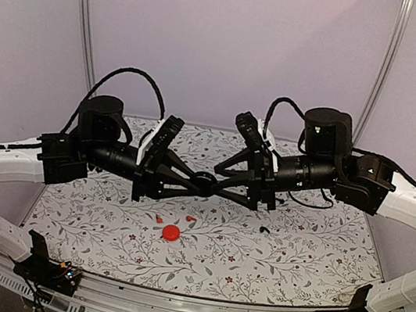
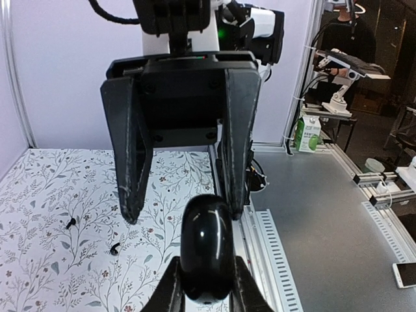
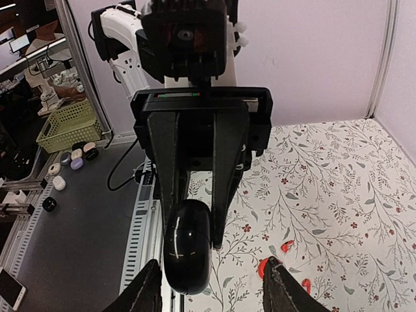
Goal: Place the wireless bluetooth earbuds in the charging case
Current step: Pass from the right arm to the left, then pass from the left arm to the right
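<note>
My left gripper (image 1: 197, 183) is shut on a glossy black round charging case (image 1: 204, 183) and holds it above the table's middle. The case stands edge-on between the fingers in the left wrist view (image 2: 207, 250). My right gripper (image 1: 218, 183) faces it, open, with its fingertips (image 2: 235, 195) level with the case's far end. In the right wrist view the case (image 3: 187, 253) hangs close to my left finger (image 3: 146, 292). Two red earbuds (image 1: 159, 219) (image 1: 191, 218) and two black earbuds (image 1: 263, 229) lie on the cloth. Two black earbuds (image 2: 70, 223) (image 2: 114, 247) show in the left wrist view.
A red round case (image 1: 171, 232) lies on the flowered cloth below the grippers, partly behind my right finger in the right wrist view (image 3: 265, 266). A slotted metal rail (image 2: 276, 260) runs along the table edge. A green basket (image 3: 65, 123) stands off the table.
</note>
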Robot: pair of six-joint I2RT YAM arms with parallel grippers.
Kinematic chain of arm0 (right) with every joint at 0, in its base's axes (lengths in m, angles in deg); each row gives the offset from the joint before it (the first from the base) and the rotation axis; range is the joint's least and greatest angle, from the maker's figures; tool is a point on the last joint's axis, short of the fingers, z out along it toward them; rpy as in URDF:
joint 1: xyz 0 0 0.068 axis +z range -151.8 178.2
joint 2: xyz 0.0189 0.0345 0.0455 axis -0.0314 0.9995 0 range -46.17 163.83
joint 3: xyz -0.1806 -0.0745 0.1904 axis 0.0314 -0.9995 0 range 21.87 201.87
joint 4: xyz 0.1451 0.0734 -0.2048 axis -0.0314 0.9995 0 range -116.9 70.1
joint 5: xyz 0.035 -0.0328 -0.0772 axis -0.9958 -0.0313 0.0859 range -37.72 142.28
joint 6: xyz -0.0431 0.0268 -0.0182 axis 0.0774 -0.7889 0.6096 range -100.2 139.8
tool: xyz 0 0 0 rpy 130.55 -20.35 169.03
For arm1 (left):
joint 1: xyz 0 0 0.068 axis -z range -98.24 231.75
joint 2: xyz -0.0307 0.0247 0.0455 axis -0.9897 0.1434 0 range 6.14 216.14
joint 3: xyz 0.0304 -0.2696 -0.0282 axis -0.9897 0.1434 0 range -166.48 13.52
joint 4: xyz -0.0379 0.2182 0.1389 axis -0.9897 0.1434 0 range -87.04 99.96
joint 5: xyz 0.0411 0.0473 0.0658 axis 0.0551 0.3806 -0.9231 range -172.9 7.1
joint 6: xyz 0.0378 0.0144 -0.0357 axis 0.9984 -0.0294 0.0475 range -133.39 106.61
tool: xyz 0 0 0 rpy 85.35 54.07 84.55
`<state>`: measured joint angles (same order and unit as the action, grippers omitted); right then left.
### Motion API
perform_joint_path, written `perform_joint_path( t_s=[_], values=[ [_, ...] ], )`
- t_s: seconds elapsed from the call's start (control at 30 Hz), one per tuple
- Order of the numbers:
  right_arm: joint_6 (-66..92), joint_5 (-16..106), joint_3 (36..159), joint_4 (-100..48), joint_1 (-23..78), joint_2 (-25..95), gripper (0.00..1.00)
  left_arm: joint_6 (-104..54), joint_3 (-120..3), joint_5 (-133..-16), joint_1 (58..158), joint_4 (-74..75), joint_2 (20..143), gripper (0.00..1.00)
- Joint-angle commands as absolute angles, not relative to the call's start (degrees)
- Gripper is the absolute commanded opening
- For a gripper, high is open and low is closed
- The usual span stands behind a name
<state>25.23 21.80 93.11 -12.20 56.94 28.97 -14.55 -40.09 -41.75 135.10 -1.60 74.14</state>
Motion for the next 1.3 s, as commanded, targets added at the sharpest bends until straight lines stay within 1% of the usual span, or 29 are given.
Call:
perform_joint_path(
  t_s=[0.0,0.13,0.23,0.33,0.53,0.87,0.97,1.17,1.27],
  values=[
    [25.24,19.75,94.65,-11.74,56.73,30.34,0.5,-15.73,-40.3,-42.17,134.57,-4.6,74.52,0.0],
    [25.24,18.36,94.64,-12.03,56.74,30.56,0.45,-16.46,-39.82,-42.42,134.49,-6.07,74.39,0.0],
    [25.25,17.89,94.64,-12.33,56.74,30.53,0.38,-16.52,-39.74,-42.12,134.51,-6.36,74.63,0.0],
    [25.4,17.42,94.64,-12.7,56.74,30.27,0.33,-16.54,-39.72,-41.82,134.49,-6.24,74.93,0.0],
    [25.6,16.11,94.73,-12.77,56.76,30.29,0.29,-16.07,-39.98,-41.33,134.51,-5.58,75.3,0.0],
    [25.85,15.28,95.23,-12.1,56.74,30.65,0.13,-15.48,-40.22,-41.67,134.51,-4.82,75.72,0.0],
    [25.95,15.36,95.25,-11.88,56.74,30.65,0.08,-14.98,-40.51,-42.27,134.6,-3.6,75.98,0.05],
    [26.09,15.77,95.49,-11.28,56.74,30.89,0.02,-14.18,-41.39,-42.82,134.7,-1.88,76.09,0.26],
    [26.19,16.13,95.99,-10.61,56.74,31.3,0.01,-14.09,-41.54,-43.03,134.79,-1.79,76.1,0.34]
  ],
)
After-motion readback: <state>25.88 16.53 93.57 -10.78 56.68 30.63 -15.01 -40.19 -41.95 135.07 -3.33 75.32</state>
